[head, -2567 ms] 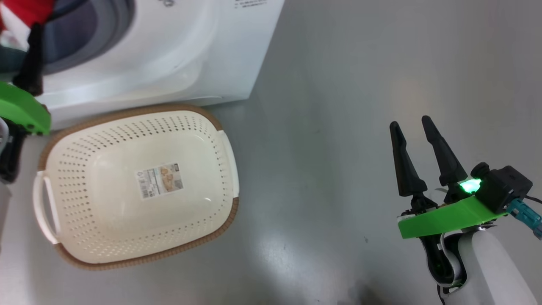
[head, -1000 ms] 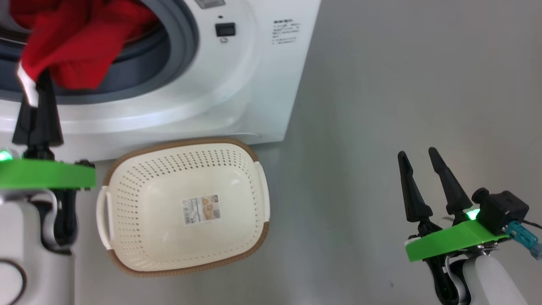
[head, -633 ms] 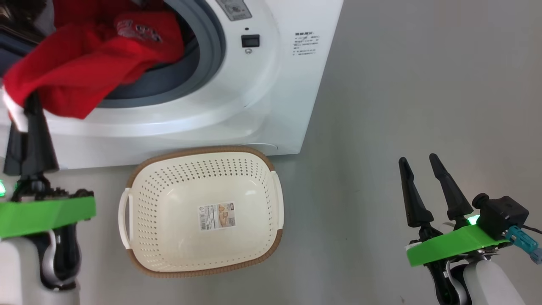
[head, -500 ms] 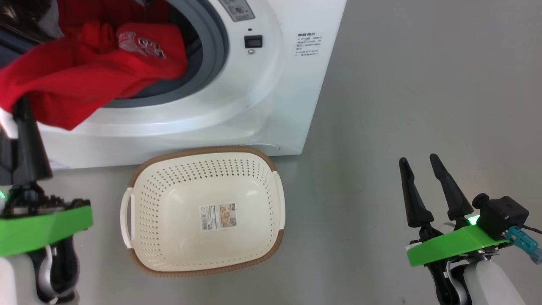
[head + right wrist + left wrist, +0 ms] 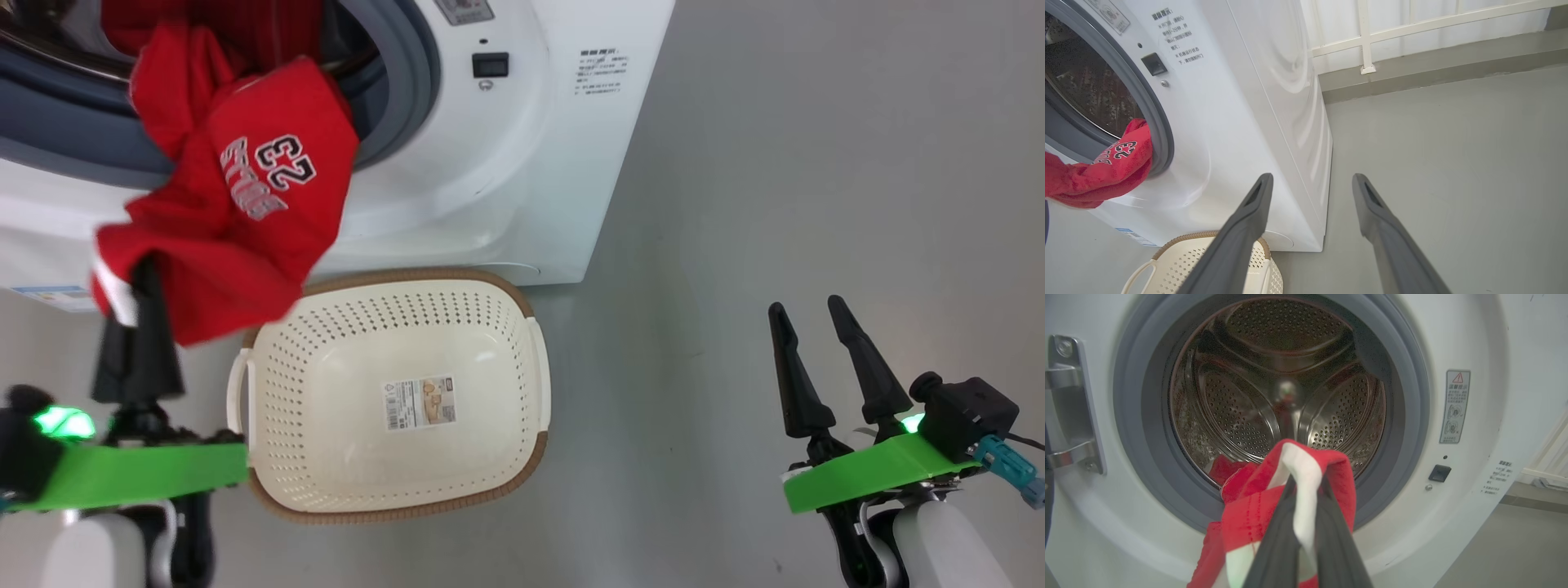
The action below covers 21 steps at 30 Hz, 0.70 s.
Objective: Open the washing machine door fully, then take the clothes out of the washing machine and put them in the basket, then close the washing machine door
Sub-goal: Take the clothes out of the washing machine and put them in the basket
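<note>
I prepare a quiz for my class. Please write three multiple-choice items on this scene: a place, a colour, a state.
1. Where does the basket stand? A) on the floor before the washing machine B) on top of the machine C) inside the drum
2. What colour are the clothes? A) blue B) red with white trim C) green
3. How is the left gripper? A) open, empty B) shut on the clothes C) shut on the basket
Answers: A, it sits on the floor just before the machine; B, they are red, edged white; B, its fingers pinch them.
</note>
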### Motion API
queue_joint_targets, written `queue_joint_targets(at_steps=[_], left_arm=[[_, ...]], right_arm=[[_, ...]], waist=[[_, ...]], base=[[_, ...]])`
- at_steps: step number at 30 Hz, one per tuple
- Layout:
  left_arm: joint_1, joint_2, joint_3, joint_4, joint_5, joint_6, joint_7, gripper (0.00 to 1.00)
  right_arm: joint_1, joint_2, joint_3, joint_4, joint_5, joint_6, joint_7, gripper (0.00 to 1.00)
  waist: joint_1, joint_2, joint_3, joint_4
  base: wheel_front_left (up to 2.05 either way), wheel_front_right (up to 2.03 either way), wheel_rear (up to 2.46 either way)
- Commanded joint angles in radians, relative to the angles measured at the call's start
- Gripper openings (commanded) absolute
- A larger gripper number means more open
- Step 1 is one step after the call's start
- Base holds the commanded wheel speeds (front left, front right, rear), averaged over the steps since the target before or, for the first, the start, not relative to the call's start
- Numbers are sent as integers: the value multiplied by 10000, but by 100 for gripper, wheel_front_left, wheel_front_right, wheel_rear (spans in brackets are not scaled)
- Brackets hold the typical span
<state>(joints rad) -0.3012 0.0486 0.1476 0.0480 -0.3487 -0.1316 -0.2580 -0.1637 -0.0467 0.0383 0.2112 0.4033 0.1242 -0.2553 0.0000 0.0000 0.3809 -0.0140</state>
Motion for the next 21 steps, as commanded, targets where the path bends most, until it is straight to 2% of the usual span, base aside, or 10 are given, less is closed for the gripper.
queue_joint_targets(at_steps=[1,13,21], left_arm=[[135,187,145,164,57,10,-38,0],[-960,618,-1269,4027,144,10,-38,0],[-1964,944,-2014,5855,115,10,-38,0]], right_arm=[[-30,-35,238,-250,-50,65,-65,100],[-439,-35,260,-462,242,65,-65,100],[-698,-35,374,-583,364,65,-65,100]], waist=[[0,0,142,-60],[0,0,1322,-343],[0,0,2016,-581]], base=[[0,0,0],[0,0,0],[0,0,0]])
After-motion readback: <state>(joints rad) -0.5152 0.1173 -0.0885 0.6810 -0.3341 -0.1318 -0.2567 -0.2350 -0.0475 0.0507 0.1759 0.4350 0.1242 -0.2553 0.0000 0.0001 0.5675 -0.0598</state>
